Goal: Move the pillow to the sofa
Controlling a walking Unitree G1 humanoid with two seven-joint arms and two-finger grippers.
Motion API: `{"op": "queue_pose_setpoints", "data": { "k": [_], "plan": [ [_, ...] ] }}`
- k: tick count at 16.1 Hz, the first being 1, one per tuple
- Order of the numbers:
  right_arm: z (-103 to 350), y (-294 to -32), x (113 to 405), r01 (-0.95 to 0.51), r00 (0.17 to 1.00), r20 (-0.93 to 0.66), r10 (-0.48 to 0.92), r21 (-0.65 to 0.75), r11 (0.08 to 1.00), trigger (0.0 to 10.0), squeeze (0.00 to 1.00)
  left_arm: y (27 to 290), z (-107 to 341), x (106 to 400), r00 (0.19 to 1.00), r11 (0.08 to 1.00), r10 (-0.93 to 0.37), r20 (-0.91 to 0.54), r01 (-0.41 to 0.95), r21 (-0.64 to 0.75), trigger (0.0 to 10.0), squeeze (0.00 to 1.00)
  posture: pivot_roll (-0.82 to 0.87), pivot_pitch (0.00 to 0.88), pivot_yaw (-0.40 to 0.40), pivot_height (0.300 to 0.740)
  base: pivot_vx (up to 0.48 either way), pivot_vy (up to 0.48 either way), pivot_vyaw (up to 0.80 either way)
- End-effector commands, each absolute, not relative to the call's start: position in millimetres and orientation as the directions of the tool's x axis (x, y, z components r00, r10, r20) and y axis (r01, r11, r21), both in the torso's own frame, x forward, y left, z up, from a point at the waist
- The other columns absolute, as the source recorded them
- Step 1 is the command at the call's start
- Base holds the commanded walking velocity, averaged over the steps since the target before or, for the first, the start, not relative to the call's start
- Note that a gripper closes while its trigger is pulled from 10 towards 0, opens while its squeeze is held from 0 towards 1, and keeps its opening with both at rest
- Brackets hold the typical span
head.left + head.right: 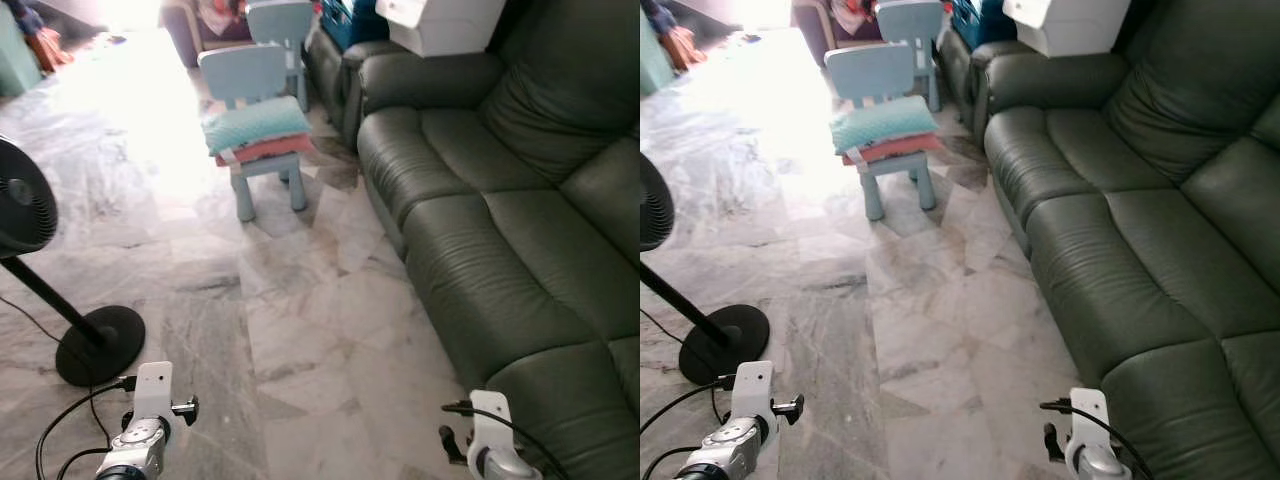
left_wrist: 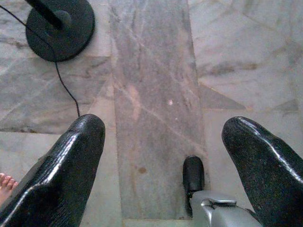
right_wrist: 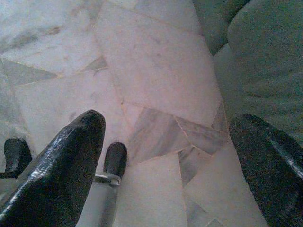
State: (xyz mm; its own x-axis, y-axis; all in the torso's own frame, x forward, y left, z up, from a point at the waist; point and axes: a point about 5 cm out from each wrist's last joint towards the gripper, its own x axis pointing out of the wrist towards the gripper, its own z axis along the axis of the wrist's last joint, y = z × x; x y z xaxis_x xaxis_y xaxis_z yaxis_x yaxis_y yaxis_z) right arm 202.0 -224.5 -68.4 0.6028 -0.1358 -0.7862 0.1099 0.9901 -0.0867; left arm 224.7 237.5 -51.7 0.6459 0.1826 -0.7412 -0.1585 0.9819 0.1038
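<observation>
Left eye view, from left to right: a standing fan (image 1: 25, 215) stands on the marble floor (image 1: 300, 330); the teal pillow (image 1: 256, 124) lies atop a pink cushion (image 1: 262, 150) on a small blue chair (image 1: 255, 100), near the dark sofa (image 1: 520, 230). Both arms hang low, presumably for walking: left end effector (image 2: 161, 156) and right end effector (image 3: 165, 156) spread wide, holding nothing.

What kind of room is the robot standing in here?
Most likely a home living room. A dark green leather sofa runs along the right side, a child's blue chair holds a teal pillow, and a standing fan sits on the marble tile floor.
</observation>
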Motion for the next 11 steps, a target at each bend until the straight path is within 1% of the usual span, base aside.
{"op": "queue_pose_setpoints", "data": {
  "k": [1,2,5,11],
  "plan": [
    [-67.2,-221.4,205.3,0.096,0.609,-0.783,-0.126,-0.085,0.992,10.0,0.0,238.2,-54.2,220.4,0.636,0.984,0.172,-0.752,-0.147,0.101,10.0,0.0,-0.05,0.053,-0.008,0.74,0.0,0.0,0.0],
    [-65.8,-218.1,209.1,0.084,0.619,-0.777,-0.116,-0.082,0.993,10.0,0.0,237.9,-55.2,218.9,0.631,0.985,0.167,-0.757,-0.143,0.098,10.0,0.0,-0.05,0.054,-0.008,0.74,0.0,0.0,0.0],
    [-65.3,-215.4,210.7,0.054,0.624,-0.774,-0.105,-0.091,0.994,10.0,0.0,240.0,-56.3,216.1,0.626,0.986,0.164,-0.762,-0.137,0.1,10.0,0.0,-0.05,0.057,-0.012,0.74,0.441,0.0,0.0],
    [-65.6,-217.3,209.4,0.04,0.622,-0.775,-0.106,-0.104,0.994,10.0,0.0,241.1,-60.4,209.0,0.606,0.986,0.164,-0.779,-0.132,0.105,10.0,0.0,-0.05,0.063,-0.016,0.74,0.442,0.0,0.0]
  ]
}}
